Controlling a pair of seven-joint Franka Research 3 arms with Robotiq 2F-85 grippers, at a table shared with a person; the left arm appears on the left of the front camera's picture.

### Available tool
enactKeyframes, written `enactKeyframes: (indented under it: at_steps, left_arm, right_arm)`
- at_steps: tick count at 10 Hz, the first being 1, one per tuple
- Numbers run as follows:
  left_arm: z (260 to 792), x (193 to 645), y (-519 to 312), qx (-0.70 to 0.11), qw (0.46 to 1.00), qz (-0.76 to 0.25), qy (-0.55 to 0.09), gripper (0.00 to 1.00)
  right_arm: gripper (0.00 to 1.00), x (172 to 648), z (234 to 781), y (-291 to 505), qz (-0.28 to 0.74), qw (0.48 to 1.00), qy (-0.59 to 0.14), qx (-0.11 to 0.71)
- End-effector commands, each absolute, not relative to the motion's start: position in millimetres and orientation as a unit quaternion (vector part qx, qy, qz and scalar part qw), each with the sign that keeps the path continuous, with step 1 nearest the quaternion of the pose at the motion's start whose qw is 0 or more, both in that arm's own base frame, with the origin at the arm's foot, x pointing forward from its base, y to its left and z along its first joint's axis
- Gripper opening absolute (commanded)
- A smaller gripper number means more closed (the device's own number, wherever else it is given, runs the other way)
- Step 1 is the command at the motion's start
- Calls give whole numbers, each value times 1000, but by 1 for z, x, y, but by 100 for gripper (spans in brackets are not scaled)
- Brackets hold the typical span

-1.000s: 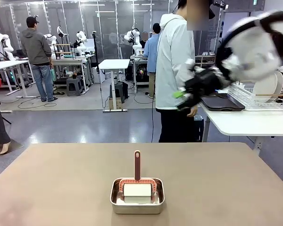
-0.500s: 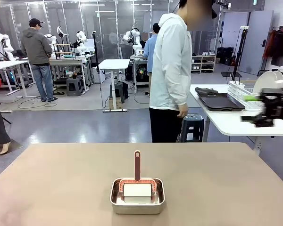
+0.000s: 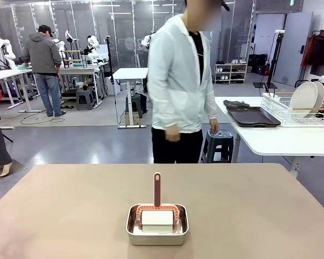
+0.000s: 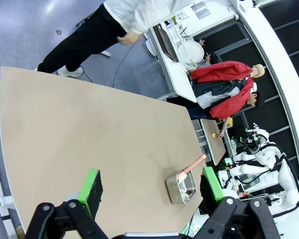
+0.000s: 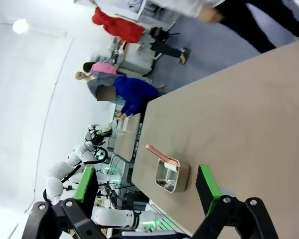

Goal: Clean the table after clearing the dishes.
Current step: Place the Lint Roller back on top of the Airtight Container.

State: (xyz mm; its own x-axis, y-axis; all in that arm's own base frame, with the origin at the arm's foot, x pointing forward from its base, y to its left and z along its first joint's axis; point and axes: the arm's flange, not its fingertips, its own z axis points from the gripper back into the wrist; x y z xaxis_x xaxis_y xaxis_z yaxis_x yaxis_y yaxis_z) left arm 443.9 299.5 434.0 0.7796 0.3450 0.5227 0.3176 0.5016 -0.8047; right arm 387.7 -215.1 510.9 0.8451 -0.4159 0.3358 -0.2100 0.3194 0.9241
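Note:
The tan table [image 3: 70,205] carries a small steel pan [image 3: 157,225] near its front middle. In the pan rests a white-headed cleaning tool with a red-brown handle [image 3: 157,190] pointing away from me. The dishes, white plates [image 3: 305,99], stand in a wire rack on the white side table at the right, with dark trays [image 3: 254,116] beside them. My left gripper [image 4: 150,181] hangs open high above the table [image 4: 79,129], the pan [image 4: 182,186] far below between its green pads. My right gripper [image 5: 147,186] is likewise open and high, the pan [image 5: 170,177] well ahead of it.
A person in a white jacket [image 3: 178,81] stands at the table's far edge, hands down. Behind them is a stool [image 3: 218,143]. The white side table [image 3: 281,141] stands at the far right, off the tan table.
My right arm, which was reaching over the side table at the right, has drawn out of the front view. The person has turned from the side table and stepped left to face the tan table.

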Motion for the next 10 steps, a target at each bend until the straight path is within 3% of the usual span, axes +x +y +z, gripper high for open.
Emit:
enactKeyframes:
  at_steps: [1, 5, 6, 10]
  left_arm:
    - [436, 441, 300, -499, 802, 11, -329, 100]
    - [436, 441, 300, -499, 802, 11, -329, 100]
    - [436, 441, 300, -499, 802, 11, -329, 100]
    - [436, 441, 300, -499, 802, 11, -329, 100]
  right_arm:
    - [100, 363, 510, -222, -116, 780, -257, 558]
    - [100, 344, 472, -239, -132, 819, -233, 508]
    - [100, 350, 483, -246, -130, 794, -246, 540]
    - [100, 350, 483, -246, -130, 794, -246, 540]
